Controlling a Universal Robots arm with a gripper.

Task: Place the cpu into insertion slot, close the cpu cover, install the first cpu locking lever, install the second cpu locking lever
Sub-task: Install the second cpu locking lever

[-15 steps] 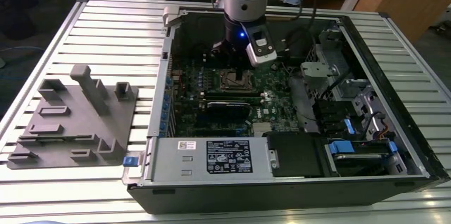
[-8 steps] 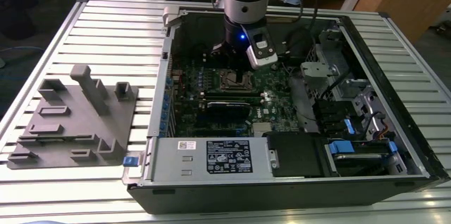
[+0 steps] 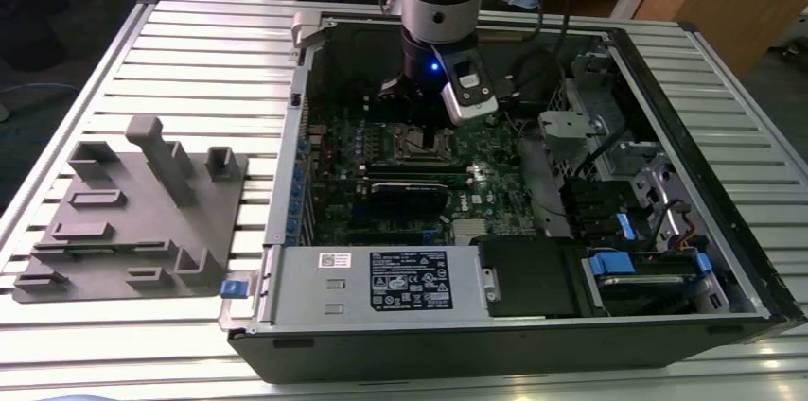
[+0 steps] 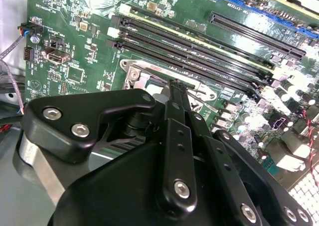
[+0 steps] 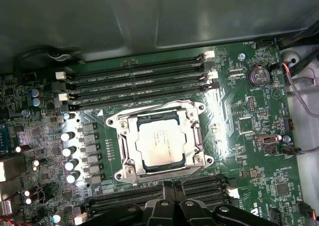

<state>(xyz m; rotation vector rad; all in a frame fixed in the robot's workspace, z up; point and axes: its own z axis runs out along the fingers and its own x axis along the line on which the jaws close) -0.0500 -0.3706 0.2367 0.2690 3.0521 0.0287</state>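
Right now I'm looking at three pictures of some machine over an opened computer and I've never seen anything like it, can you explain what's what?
The grey column in the exterior view is a robot arm, reaching down into an open computer case that lies on a slatted metal table. A grey plastic holder sits on the exterior view's left. The other two pictures come from cameras riding near the arm's wrist. The black parts are its gripper, poised just over the green circuit board. In the first wrist view, the cpu already sits in the insertion slot, and the silvery cpu cover frames it, lying flat. The gripper seems to hold nothing.
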